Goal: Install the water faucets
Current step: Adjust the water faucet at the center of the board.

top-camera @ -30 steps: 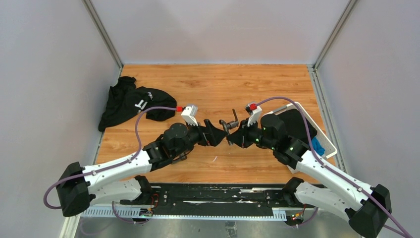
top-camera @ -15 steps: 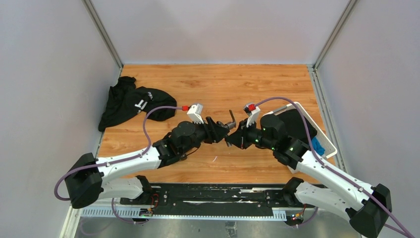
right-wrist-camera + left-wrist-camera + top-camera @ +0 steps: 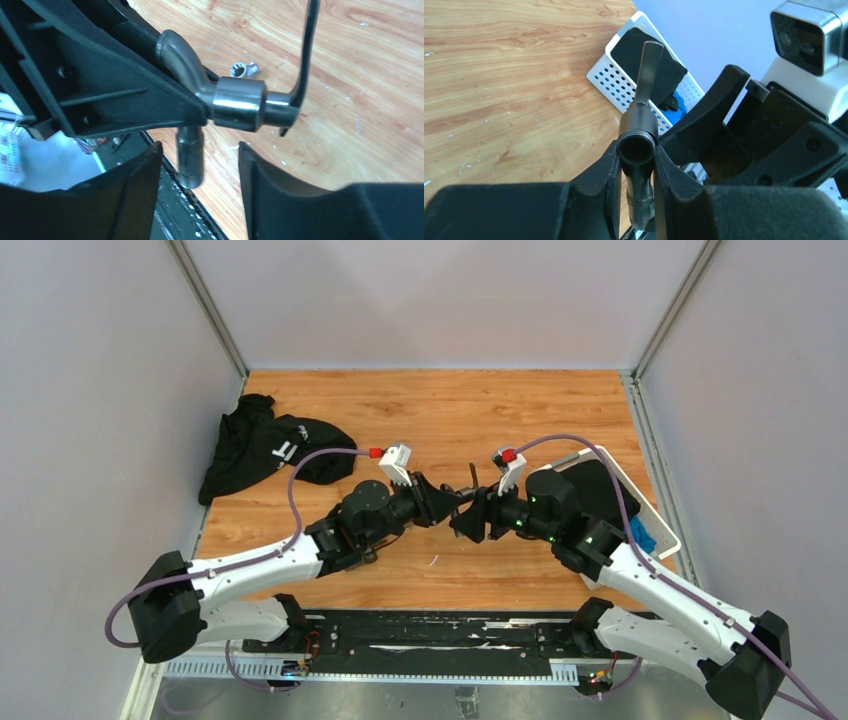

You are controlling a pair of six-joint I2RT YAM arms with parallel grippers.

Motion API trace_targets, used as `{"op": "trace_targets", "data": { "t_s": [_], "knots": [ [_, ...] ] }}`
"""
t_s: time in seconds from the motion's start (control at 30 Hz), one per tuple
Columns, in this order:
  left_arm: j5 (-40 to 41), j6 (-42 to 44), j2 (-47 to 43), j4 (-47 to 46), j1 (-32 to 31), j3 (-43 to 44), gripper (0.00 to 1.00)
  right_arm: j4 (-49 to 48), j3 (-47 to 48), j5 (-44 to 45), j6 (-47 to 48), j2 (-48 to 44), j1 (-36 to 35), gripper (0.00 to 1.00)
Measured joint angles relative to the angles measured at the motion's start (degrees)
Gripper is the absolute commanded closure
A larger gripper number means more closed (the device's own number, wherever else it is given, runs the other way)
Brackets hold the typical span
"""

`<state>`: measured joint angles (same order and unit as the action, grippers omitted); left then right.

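Here the faucet [image 3: 238, 104] hangs in the air above the middle of the table [image 3: 430, 410], pinched in the left gripper [image 3: 636, 172], whose jaws are closed tight on its body just under the open pipe mouth. The right gripper [image 3: 199, 172] holds nothing: its jaws stand partly apart on either side of the threaded stub [image 3: 190, 160], clear of it on both sides. The step in hand looks like a pass between the arms or a regrip ahead of fitting. To do it well, the left arm should hold firm and level while the right arm works, since the thin lever handle [image 3: 306, 55] juts out sideways and would twist the piece if it were knocked. If the right gripper closes, it should take the stub squarely across the threads, not at the very tip. A small loose fitting [image 3: 241, 70] lies on the wood below, on the far side of the faucet's body from the stub. For room, the two wrists are almost nose to nose, so any retreat should go straight back. The white basket [image 3: 616, 80] crowds the right side and the black garment [image 3: 262, 445] lies well off to the left; bare wood shows beyond the grippers.
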<state>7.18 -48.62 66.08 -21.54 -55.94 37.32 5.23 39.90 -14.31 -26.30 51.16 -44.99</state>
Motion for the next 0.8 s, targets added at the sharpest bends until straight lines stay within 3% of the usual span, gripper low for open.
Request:
{"op": "trace_targets", "data": {
  "t_s": [0.1,0.33,0.57,0.8],
  "knots": [
    [-3.0,2.3,-1.5,1.7,1.4,0.0,1.0,2.9,1.4,-1.0,1.2,0.2,0.3,0.27],
    [-22.3,15.4,-3.9,17.2,11.9,8.3,1.0,12.0,6.9,-10.9,7.3,-2.0,7.7,0.23],
    [-41.1,31.6,-3.6,36.2,12.6,18.0,1.0,13.9,10.4,-28.7,8.9,-2.4,15.1,0.15],
    [-48.5,43.3,-2.1,51.5,12.6,22.7,1.0,14.8,15.7,-38.2,10.9,1.4,14.6,0.15]
  ]
}}
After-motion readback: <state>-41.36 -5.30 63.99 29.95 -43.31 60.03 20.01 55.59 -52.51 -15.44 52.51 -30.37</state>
